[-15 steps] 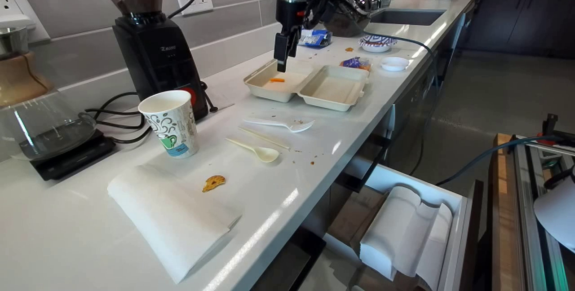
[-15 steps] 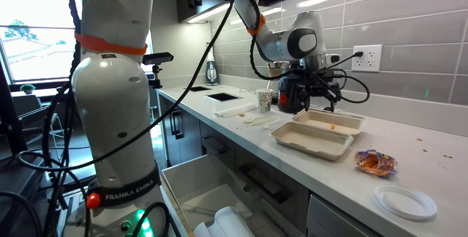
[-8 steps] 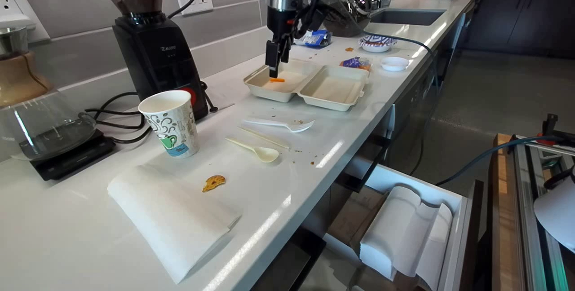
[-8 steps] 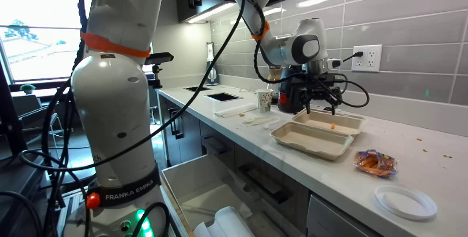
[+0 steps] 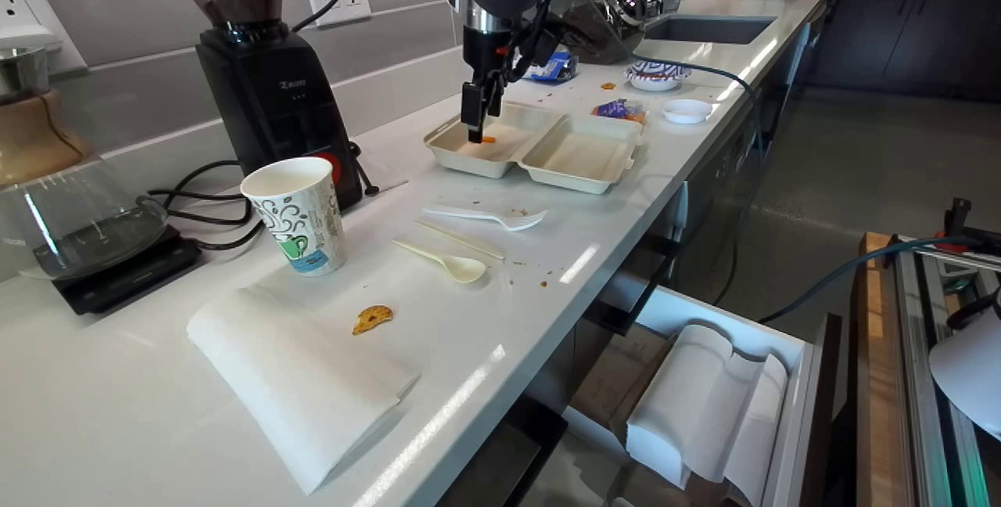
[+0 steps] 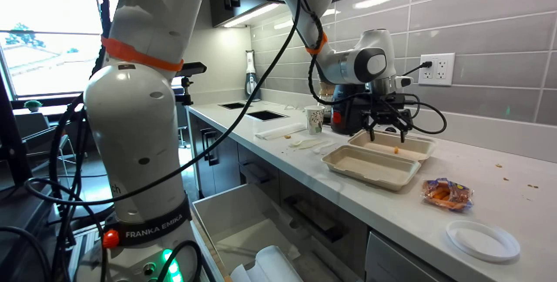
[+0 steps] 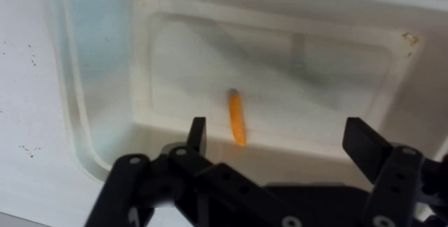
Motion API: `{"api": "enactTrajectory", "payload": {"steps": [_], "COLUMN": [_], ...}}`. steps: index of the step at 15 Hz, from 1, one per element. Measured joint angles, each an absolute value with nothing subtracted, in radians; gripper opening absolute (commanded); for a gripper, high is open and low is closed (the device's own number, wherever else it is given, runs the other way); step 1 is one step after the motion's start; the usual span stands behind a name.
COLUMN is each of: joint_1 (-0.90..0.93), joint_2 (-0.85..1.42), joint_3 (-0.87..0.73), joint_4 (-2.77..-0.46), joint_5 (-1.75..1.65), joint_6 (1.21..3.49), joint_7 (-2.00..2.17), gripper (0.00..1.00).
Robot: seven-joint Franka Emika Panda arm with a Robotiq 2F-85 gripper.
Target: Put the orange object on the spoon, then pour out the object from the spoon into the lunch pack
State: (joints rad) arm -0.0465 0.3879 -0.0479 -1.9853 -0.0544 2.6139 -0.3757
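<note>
The lunch pack (image 5: pixel 580 153) lies opened flat on the counter, its two halves side by side. A small bright orange object (image 7: pixel 237 120) rests inside the half nearer the wall; it also shows in both exterior views, partly covered by a fingertip in an exterior view. Over that half my gripper (image 6: pixel 387 139) points down, fingers (image 7: pixel 365 146) wide apart. Nothing is held. In the wrist view the orange object appears between the fingertips, closer to the left one, with no visible contact. A pale spoon (image 5: pixel 464 269) lies on the counter in front of the box.
Beside the spoon lie a thin stick (image 5: pixel 461 239) and a white fork (image 5: pixel 512 220). A paper cup (image 5: pixel 301 217) and a black grinder (image 5: pixel 274 100) stand near the wall. A bag of carrots (image 6: pixel 447 195) and a white lid (image 6: pixel 483 240) sit past the box. A drawer (image 5: pixel 727 307) hangs open below.
My gripper has come down closer to the box half holding the orange object, shifting a little sideways as it lowered. The box, orange object and spoon have stayed in place.
</note>
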Motion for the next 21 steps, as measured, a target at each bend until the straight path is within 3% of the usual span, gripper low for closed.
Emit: {"api": "enactTrajectory", "payload": {"steps": [5,6,8,9,11,13,16,21], "joint_1": [-0.059,-0.061,-0.065,-0.066,-0.070,-0.073,-0.074,-0.077], "joint_2": [0.420,0.425,0.434,0.437,0.443,0.447,0.451,0.454], "joint_3": [-0.045,-0.044,-0.041,-0.039,-0.034,-0.030,-0.028,-0.028], "joint_4": [-1.952,-1.946,-1.936,-1.932,-1.925,-1.921,-1.917,-1.917], "joint_5": [-0.054,-0.054,-0.054,-0.054,-0.054,-0.054,-0.054,-0.054], "joint_6": [2.614,2.614,2.614,2.614,2.614,2.614,2.614,2.614], "joint_7": [-0.376,-0.376,-0.376,-0.376,-0.376,-0.376,-0.376,-0.376], "gripper": [0.90,0.80,0.72,0.59,0.51,0.47,0.55,0.53]}}
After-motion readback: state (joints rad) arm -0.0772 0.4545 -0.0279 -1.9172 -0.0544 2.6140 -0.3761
